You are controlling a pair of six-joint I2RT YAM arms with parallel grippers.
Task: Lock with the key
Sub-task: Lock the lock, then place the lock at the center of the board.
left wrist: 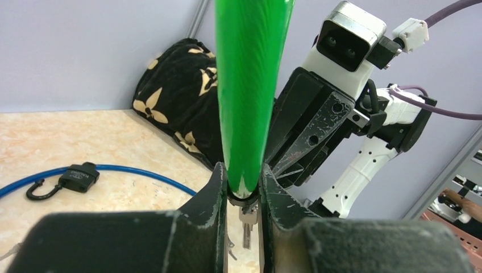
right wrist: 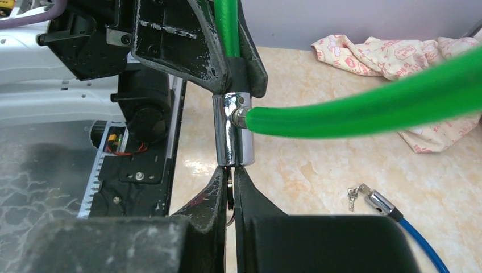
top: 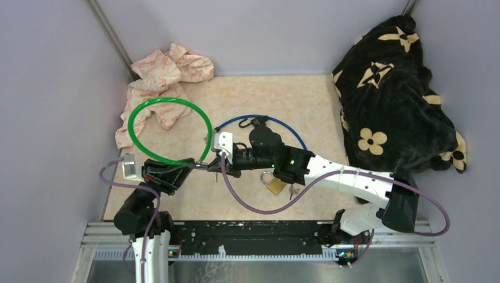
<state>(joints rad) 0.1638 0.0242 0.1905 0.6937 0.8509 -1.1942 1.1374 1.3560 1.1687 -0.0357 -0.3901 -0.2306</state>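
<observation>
Lock: green plastic-sleeved cable lock (top: 167, 100), its loop spread over the left half of the frame in the top view, with both cable ends meeting at a chrome lock cylinder (right wrist: 233, 133) held up off the surface at centre-left.
Left fingers (left wrist: 219, 190): closed tight on the chrome lock cylinder at its upper end, one finger on each side, where one green cable end enters it; in the left wrist view that cable rises straight up the middle of the frame.
Key: small silver key (right wrist: 230, 196) set at the lower end of the cylinder, just below centre in the right wrist view; how deep it sits in the keyhole cannot be told.
Right fingers (right wrist: 219, 199): fully closed, pinching the head of the small silver key from both sides, directly beneath the cylinder and opposite the left fingers.
Surface: beige stone-patterned surface (top: 265, 94), walled in by pale grey panels.
Blue lock: blue cable lock with a black body (left wrist: 79, 175) lying flat at centre in the top view, behind the right arm.
Padlock: brass padlock (top: 275, 186) lying just below the right arm's wrist, lower centre.
Cloth: pink patterned cloth (top: 162, 73) crumpled in the upper left corner, under the far side of the green loop.
Blanket: black plush blanket with cream flowers (top: 392, 100) heaped against the right wall.
</observation>
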